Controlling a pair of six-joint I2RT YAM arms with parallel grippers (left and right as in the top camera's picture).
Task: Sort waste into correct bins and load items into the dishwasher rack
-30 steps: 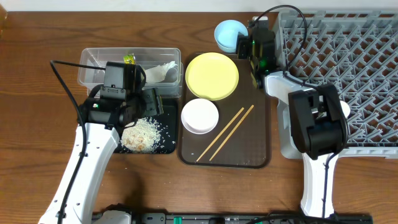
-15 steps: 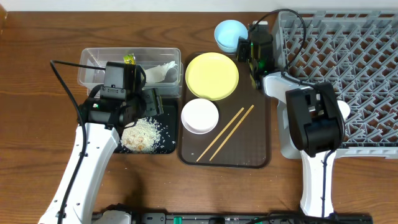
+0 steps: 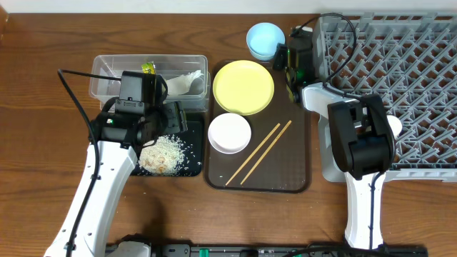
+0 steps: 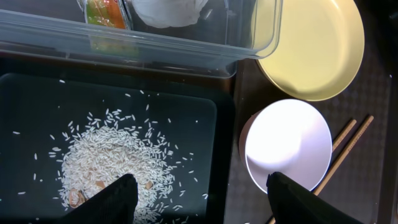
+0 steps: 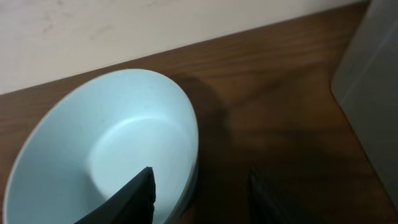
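Underneath, wooden table [image 3: 43,86]; pale wall [image 5: 93,31] beyond the blue bowl [image 5: 112,143].

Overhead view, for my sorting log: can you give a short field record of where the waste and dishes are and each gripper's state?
clear tub: holds snack wrapper and crumpled paper
black tray: holds rice
brown tray: yellow plate, white bowl, chopsticks
blue bowl: on the table, beside the rack
left gripper: open, empty, above black tray
right gripper: open, fingers straddling blue bowl's rim
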